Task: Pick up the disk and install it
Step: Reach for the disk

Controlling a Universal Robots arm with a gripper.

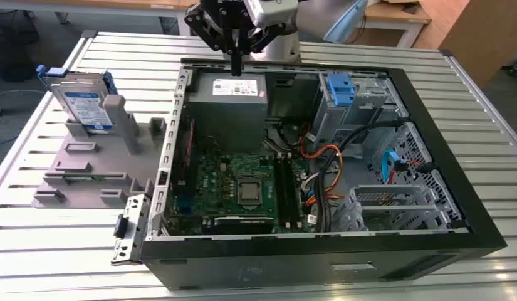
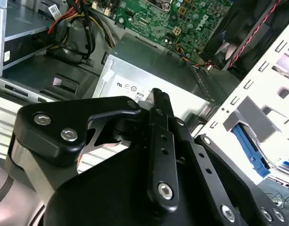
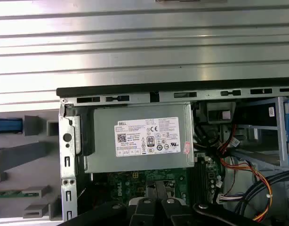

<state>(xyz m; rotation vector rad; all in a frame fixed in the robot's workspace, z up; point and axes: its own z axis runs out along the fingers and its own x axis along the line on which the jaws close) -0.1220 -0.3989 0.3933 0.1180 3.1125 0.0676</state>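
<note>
The disk (image 1: 81, 100), silver with a white-and-blue label and a blue carrier frame, stands upright in a grey holder (image 1: 83, 169) at the exterior view's left, outside the open computer case (image 1: 325, 251). My gripper (image 1: 235, 68) hangs over the back of the case, just above the grey power-supply box (image 1: 229, 88), well apart from the disk. Its black fingers (image 2: 158, 101) are pressed together with nothing between them. In the first wrist view, the disk's blue edge (image 3: 8, 125) shows beside the case wall.
The case lies on its side on a slatted metal table (image 1: 57, 263). Inside are the green motherboard (image 1: 241, 182), orange and black cables (image 1: 325, 163), a lone blue bracket (image 1: 340, 88) on the drive cage, and a metal bay (image 1: 392, 200) at the exterior view's right.
</note>
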